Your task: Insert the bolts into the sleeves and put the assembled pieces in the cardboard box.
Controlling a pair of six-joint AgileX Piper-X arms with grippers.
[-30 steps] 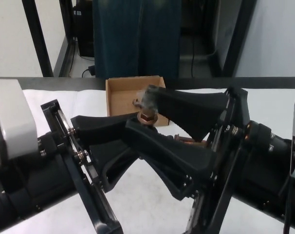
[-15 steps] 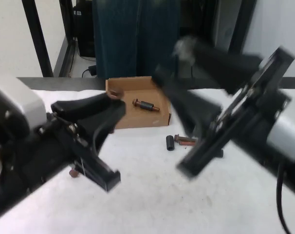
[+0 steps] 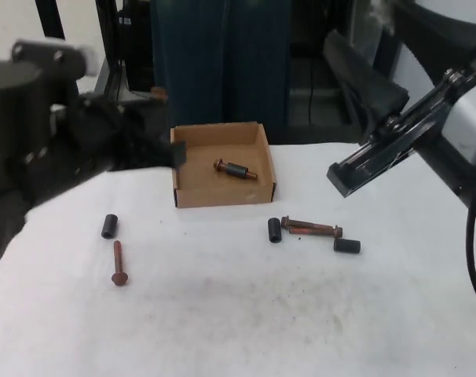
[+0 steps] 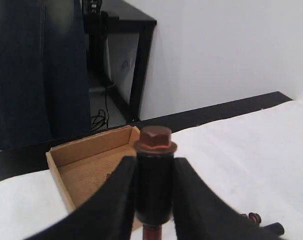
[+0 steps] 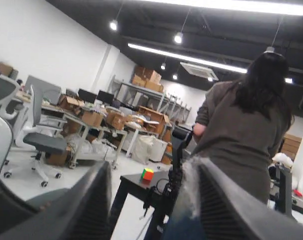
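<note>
My left gripper (image 4: 155, 172) is shut on an assembled piece (image 4: 154, 192), a black sleeve with a copper bolt head (image 4: 155, 139) sticking out of it. In the high view that gripper (image 3: 155, 129) is raised just left of the cardboard box (image 3: 187, 196). Inside the box lies another assembled piece (image 3: 236, 170). My right gripper (image 3: 352, 25) is lifted high at the right and tilted upward. Its fingers (image 5: 86, 210) stand open with nothing between them. Left of the box lie a loose sleeve (image 3: 109, 226) and a bolt (image 3: 119, 263). To the right lie a sleeve (image 3: 274, 229), bolts (image 3: 313, 228) and another sleeve (image 3: 347, 246).
The bench is covered with a white cloth (image 3: 238, 314), bare across its near half. A dark table edge (image 4: 216, 107) runs behind the box (image 4: 66, 152). A person stands behind the bench (image 3: 218, 63), touching nothing.
The two grippers were together over the box front a second ago. They have drawn apart: the left went left with the assembled piece, the right rose up to the right, open.
</note>
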